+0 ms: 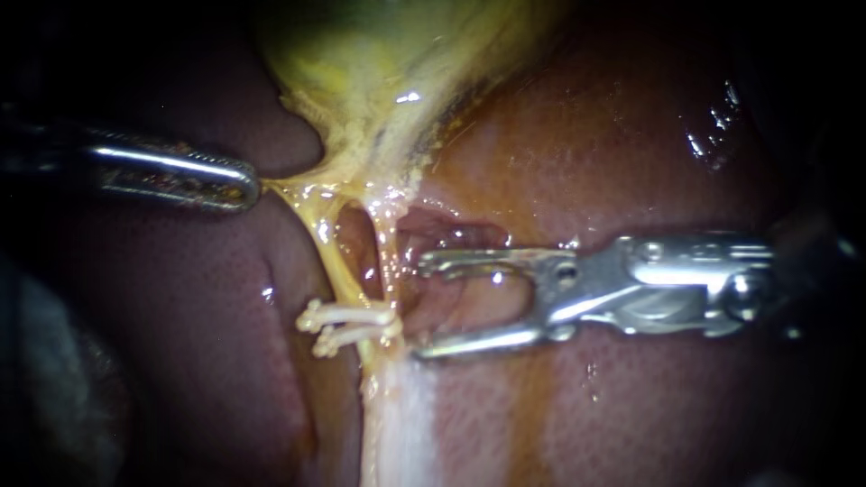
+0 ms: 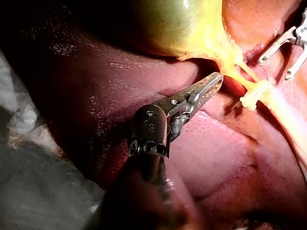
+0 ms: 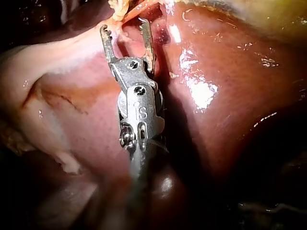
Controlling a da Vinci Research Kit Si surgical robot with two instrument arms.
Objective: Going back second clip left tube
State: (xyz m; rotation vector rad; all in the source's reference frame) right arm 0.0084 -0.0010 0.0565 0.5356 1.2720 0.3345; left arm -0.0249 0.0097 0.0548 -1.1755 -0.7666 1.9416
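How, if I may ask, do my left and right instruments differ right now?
The left instrument has jaws shut on yellow tissue under the gallbladder, holding it taut; the right instrument has jaws open and empty, beside the clips. Both lie over the liver.

The left instrument [image 2: 149,128] reaches over the liver [image 2: 216,158], its end effector [image 2: 216,80] clamped on tissue [image 2: 225,61] running off the gallbladder [image 2: 168,24]. At its two o'clock, just beside the tip, white clips [image 2: 253,95] cross a tube [image 2: 243,79]. At one o'clock, the right instrument [image 2: 276,67] has its jaws apart.
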